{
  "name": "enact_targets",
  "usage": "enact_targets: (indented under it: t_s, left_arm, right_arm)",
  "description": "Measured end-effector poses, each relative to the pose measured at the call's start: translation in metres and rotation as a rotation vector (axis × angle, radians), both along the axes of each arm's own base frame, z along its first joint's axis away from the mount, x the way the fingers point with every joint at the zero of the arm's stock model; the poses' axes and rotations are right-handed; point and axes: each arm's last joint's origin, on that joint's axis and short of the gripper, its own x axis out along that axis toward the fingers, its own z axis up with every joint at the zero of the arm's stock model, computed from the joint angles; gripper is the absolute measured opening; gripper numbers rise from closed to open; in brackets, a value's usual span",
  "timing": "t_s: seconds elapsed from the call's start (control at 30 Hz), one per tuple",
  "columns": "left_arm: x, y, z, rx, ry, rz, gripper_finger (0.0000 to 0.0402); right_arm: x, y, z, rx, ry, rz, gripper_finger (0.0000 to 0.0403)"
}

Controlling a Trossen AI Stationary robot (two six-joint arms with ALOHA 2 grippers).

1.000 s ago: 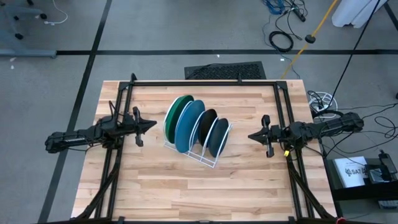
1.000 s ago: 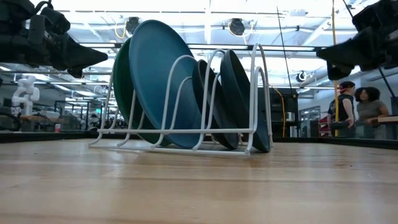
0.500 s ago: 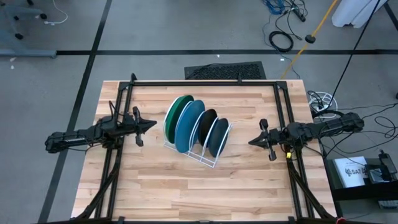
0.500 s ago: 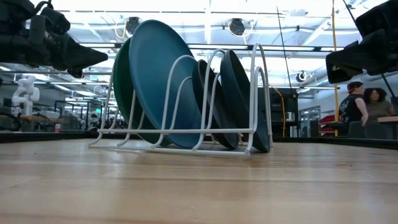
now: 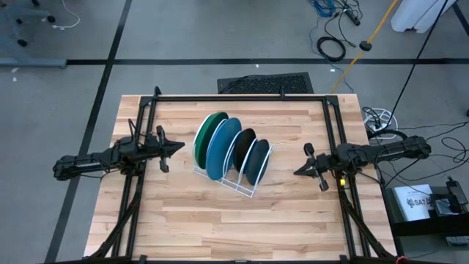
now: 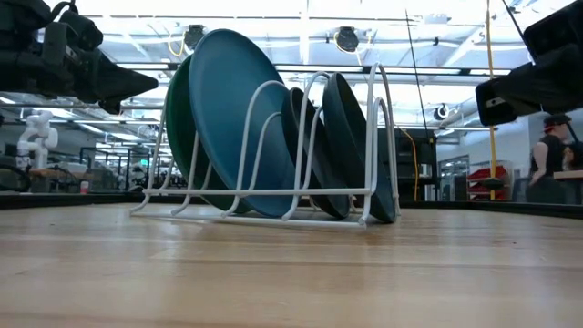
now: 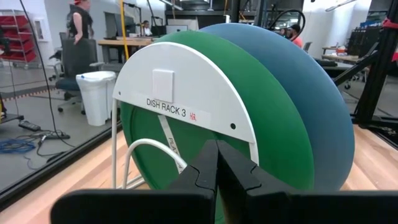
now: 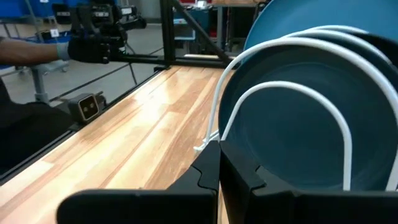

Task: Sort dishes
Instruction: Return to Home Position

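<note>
Four plates stand on edge in the slots of a white wire rack [image 5: 245,189] at the table's middle: a green one [image 5: 208,129], a blue one [image 5: 223,148], a black one [image 5: 242,141] and a dark teal one [image 5: 257,163]. My left gripper [image 5: 181,147] is shut and empty, level, just left of the rack; its wrist view faces the rack's white end panel [image 7: 180,93] and the green plate [image 7: 273,130]. My right gripper [image 5: 296,172] is shut and empty, to the right of the rack, facing the dark teal plate [image 8: 298,137].
Black frame rails [image 5: 242,97] run along the table's far edge and both sides. Bare wooden table [image 5: 234,227] lies between the rack and the near edge. A person [image 6: 552,155] stands in the room beyond the table.
My right gripper has gone a little toward the table's near edge, staying shut and to the right of the rack. The plates and the rack have kept still.
</note>
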Motion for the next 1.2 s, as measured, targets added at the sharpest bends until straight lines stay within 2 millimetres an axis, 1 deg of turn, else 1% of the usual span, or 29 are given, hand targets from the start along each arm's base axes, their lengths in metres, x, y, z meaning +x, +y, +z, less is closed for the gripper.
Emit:
enact_targets:
  t_s: [0.27,1.2]
  left_arm:
    - [0.0000,0.0000,0.0006,0.001,-0.006,0.000,0.0009]
    - [0.0000,0.0000,0.0012,0.003,-0.014,0.000,0.0009]
  right_arm:
    - [-0.0002,-0.0003,-0.0015,-0.034,0.008,0.014,0.0000]
    - [-0.0002,-0.0003,-0.0017,-0.031,0.011,0.011,0.0000]
